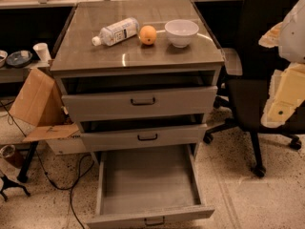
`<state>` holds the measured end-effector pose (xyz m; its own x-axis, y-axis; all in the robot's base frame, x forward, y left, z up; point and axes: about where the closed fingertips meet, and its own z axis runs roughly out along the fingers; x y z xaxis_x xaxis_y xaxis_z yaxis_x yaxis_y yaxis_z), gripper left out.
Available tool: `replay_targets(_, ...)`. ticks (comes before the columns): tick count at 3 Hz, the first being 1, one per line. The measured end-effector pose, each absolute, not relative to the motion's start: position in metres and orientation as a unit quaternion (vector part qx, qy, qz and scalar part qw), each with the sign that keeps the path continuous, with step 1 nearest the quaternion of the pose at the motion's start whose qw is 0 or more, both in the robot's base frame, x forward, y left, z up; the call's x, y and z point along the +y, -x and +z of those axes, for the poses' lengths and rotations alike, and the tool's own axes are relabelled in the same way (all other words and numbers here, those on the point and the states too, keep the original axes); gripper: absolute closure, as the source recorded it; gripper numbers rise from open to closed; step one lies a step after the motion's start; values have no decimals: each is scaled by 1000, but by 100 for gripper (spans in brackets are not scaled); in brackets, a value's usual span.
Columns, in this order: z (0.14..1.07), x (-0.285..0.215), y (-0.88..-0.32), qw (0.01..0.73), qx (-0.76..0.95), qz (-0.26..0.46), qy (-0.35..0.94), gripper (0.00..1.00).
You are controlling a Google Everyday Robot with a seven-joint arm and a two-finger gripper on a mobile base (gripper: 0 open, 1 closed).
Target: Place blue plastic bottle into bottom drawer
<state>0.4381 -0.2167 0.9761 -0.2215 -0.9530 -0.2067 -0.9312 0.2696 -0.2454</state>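
In my one camera view, the hand (285, 97) shows at the far right edge as pale white and yellow shapes in front of a black chair (248, 94). The edge cuts part of it off, and I cannot tell if it is wide or narrow.

The blue plastic bottle (116, 31) lies on its side on the counter (95, 56), well apart from the hand, to its left and higher up. Its white cap points away from the hand. The label has dark print, but I cannot read any words.

An orange (147, 34) sits just beside the bottle on the hand's side; I cannot tell if they touch. A white bowl (181, 31) stands nearer the hand.

The bottom drawer (147, 175) is pulled far out, lower than the hand and to its left, plain grey inside. The lower edge cuts off part of its front.
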Motion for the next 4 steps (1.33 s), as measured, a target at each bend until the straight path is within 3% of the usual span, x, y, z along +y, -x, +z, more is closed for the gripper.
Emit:
replay_targets(2,980,-207,-447,176,787,-28,591,0)
replay_targets(4,983,-161,-483,225,804,4,551,0)
